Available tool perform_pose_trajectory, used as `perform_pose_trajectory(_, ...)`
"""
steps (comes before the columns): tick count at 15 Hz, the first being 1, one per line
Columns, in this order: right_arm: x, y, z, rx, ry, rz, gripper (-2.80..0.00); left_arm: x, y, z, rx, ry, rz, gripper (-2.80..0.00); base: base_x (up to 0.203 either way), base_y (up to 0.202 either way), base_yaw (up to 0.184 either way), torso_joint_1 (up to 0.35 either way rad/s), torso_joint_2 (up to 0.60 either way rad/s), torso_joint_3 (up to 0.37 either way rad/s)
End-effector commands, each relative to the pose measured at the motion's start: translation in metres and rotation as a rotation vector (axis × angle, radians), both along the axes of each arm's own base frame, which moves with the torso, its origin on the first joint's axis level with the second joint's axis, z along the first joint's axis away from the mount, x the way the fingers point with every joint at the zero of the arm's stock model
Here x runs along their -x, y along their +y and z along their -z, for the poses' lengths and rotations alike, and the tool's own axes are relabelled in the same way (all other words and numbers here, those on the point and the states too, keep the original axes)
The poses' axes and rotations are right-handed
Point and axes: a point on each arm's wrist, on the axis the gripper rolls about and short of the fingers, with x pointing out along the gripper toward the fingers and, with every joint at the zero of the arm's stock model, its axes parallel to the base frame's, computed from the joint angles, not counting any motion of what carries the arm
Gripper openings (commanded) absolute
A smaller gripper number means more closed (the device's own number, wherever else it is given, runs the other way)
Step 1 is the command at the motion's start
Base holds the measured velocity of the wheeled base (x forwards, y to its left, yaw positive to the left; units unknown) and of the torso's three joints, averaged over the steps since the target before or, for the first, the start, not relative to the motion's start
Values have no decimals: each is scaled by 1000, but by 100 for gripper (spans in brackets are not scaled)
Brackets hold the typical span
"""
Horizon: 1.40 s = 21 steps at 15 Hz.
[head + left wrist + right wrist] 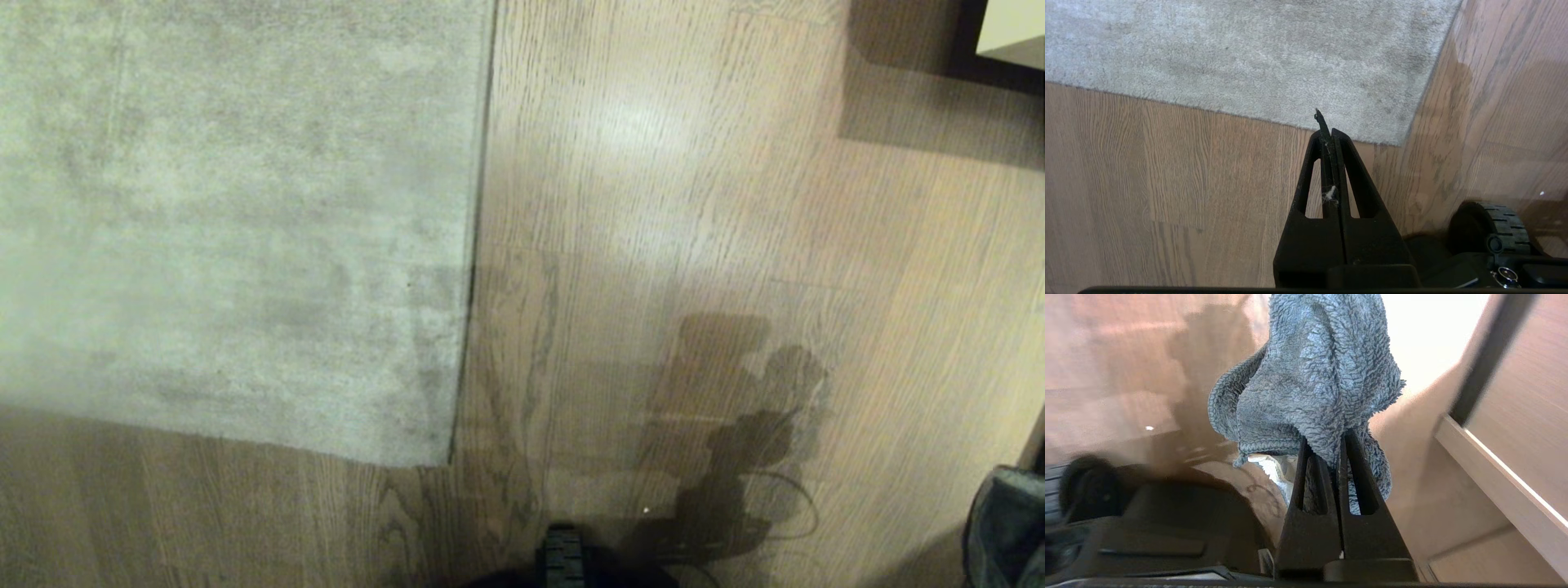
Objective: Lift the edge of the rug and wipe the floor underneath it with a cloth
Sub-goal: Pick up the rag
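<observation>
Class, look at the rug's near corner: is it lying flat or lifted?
Flat. The rug lies flush on the floor; its corner shows no curl in the left wrist view.

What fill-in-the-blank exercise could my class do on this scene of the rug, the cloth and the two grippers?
1. The cloth is clamped in the ____ gripper.
2. The left gripper is shut and holds ____.
3. The rug lies ____ on the floor, its edge not yet lifted.
4. In the head view, the rug lies on the robot's ____ side.

Missing words: right; nothing; flat; left
</observation>
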Motion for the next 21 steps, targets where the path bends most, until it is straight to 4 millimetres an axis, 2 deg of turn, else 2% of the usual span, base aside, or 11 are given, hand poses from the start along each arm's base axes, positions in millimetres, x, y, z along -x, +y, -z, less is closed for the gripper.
perform_pose_trajectory(1,0,0,-1,2,-14,-17,-280,0,0,0,1,0,0,-280,0,0,0,0,0,0)
perform_pose_trajectory(21,0,0,-1,0,-14,-138,-280,0,0,0,0,0,0,-280,0,0,0,0,0,0)
